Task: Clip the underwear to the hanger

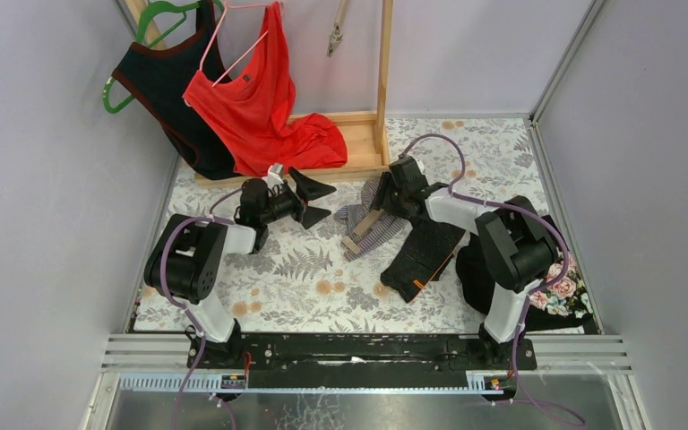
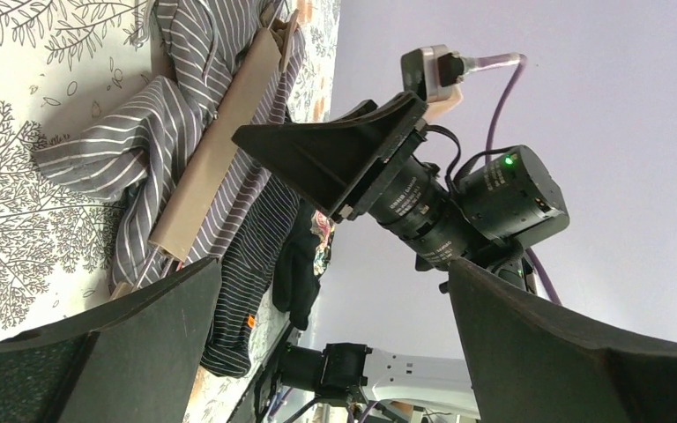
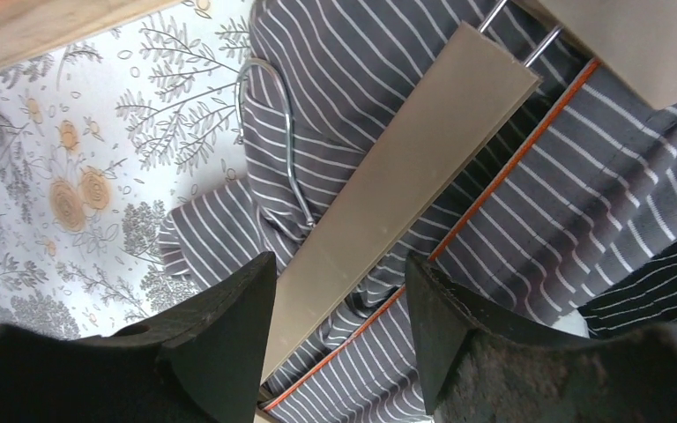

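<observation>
Hovering over the pale wooden hanger [image 3: 397, 176] on grey striped underwear [image 1: 372, 219], the right gripper [image 3: 339, 317] gapes empty. The left gripper [image 1: 315, 201] likewise.

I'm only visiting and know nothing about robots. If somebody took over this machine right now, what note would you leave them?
Left pincer: open, holding nothing, pointed toward the hanger.
Right pincer: open, one finger on each side of the hanger's bar, not shut on it.
The hanger lies flat across the crumpled grey striped underwear.
Done: no clip that I can see grips the cloth.
Left: probably grip the hanger, open a clip, and feed the underwear's edge into it.
</observation>
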